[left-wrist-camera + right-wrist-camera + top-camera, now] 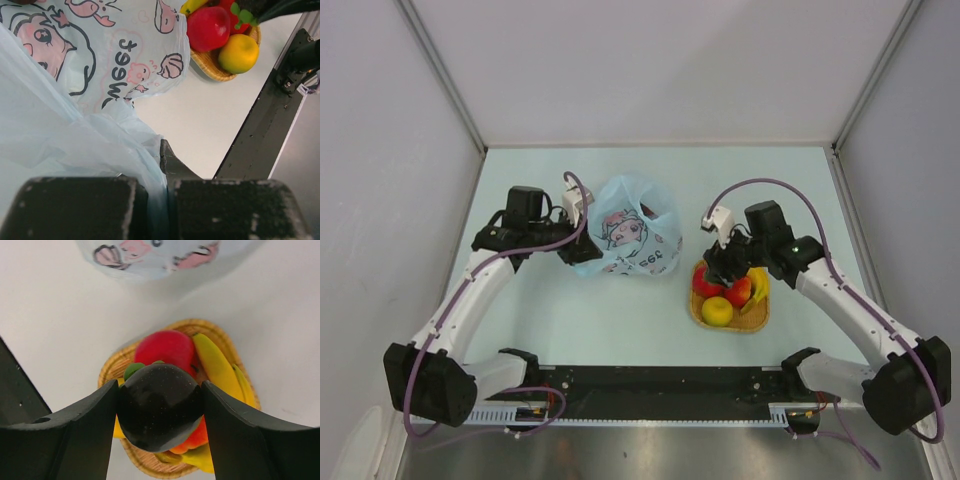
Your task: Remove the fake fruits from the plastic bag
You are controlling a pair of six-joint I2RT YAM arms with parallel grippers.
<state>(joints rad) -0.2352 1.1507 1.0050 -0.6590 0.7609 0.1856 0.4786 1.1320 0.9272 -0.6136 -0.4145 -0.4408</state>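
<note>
The light-blue plastic bag (632,232) with a cartoon face lies mid-table; it also fills the left half of the left wrist view (75,85). My left gripper (582,250) is shut on the bag's left edge (160,170). My right gripper (723,268) is shut on a dark purple fruit (160,407) and holds it just above the woven basket (756,318). The basket (112,370) holds a red apple (167,347), a yellow banana (215,365), a red-orange fruit (192,437) and a yellow round fruit (717,311). The inside of the bag is partly hidden, but a dark red thing shows in it.
The black base rail (660,385) runs along the near edge. Grey walls close the table in at the back and on both sides. Both arms' cables arch above the table.
</note>
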